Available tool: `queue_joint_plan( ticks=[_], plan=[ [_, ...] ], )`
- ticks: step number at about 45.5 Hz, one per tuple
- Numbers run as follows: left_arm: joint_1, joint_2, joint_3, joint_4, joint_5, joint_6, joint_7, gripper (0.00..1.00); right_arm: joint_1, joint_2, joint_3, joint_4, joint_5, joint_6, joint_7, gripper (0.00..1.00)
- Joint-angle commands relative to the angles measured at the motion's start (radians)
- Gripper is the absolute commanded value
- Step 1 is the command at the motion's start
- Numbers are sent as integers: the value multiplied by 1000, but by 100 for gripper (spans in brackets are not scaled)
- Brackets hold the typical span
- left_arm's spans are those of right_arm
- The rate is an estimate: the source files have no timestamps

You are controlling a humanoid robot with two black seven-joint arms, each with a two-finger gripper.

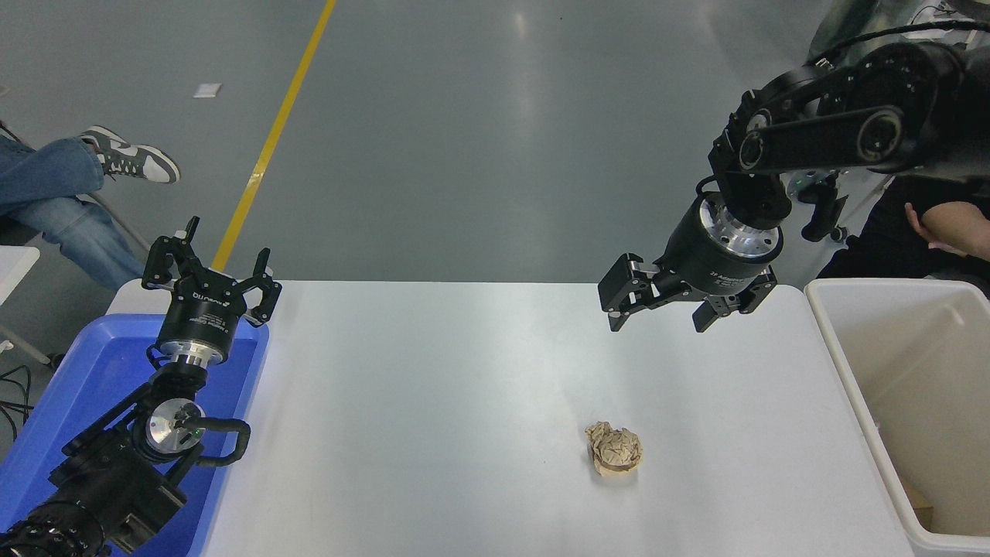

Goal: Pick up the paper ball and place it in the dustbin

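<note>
Right tool [663, 316] spread, angled down, above paper ball [614, 451]

A glossy grey concrete floor [479, 131] reflects soft overhead light. A yellow painted line [272, 139] crosses it diagonally, ending behind the white rectangular worktop [433, 402].

The paper ball [614, 452] lies alone on the white table [433, 402]; the right gripper [660, 316] hangs above the far edge, fingers spread, well apart from it. The dustbin [839, 363] stands at the right; the left gripper [210, 275], open, is parked over the blue tray [69, 387].
</note>
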Motion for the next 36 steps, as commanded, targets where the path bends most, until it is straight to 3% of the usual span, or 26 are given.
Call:
queue_joint_plan(
  ticks=[1, 36],
  plan=[
    [-1, 0, 0, 0, 0, 0, 0, 98, -10, -2, 0, -15, 1, 0, 0, 100],
    [-1, 0, 0, 0, 0, -1, 0, 98, 10, -3, 20, -59, 32, 3, 2, 100]
  ],
)
